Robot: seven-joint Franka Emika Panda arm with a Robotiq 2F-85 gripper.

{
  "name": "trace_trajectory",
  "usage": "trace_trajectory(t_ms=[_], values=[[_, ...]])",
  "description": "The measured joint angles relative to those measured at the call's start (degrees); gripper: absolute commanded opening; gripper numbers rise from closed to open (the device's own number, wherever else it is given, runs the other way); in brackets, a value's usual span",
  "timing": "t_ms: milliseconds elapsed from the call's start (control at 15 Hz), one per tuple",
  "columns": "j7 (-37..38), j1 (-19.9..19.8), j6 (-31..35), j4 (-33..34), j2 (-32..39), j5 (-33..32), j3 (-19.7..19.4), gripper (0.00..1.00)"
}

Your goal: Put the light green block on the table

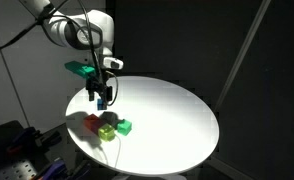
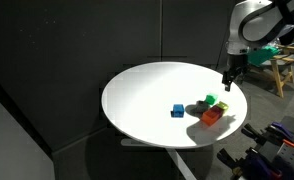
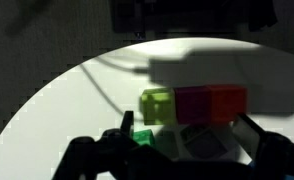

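The light green block (image 1: 125, 127) sits on the white round table (image 1: 177, 120), beside a lime-green cube (image 1: 108, 131) and a red cube (image 1: 92, 123). In the wrist view the light green block (image 3: 142, 136) is at the bottom, just inside my left finger, with the lime-green cube (image 3: 157, 105) and the red cube (image 3: 215, 103) beyond it. My gripper (image 3: 187, 135) is open and empty, hovering above the cluster (image 1: 100, 96). In an exterior view the gripper (image 2: 227, 78) hangs over the table's edge, above the light green block (image 2: 210, 100).
A blue cube (image 2: 177, 110) lies alone on the table (image 2: 147, 95), apart from the cluster. Black curtains surround the table. Wooden furniture (image 2: 283, 68) stands behind the arm.
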Motion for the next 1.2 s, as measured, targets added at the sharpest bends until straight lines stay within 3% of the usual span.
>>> trace_trajectory(t_ms=[600,1200], values=[[-0.4,0.0,-7.3,-0.4,-10.1,3.0,0.7,1.0],[-0.4,0.1,-11.5,2.9,-15.3,3.6,0.9,1.0]])
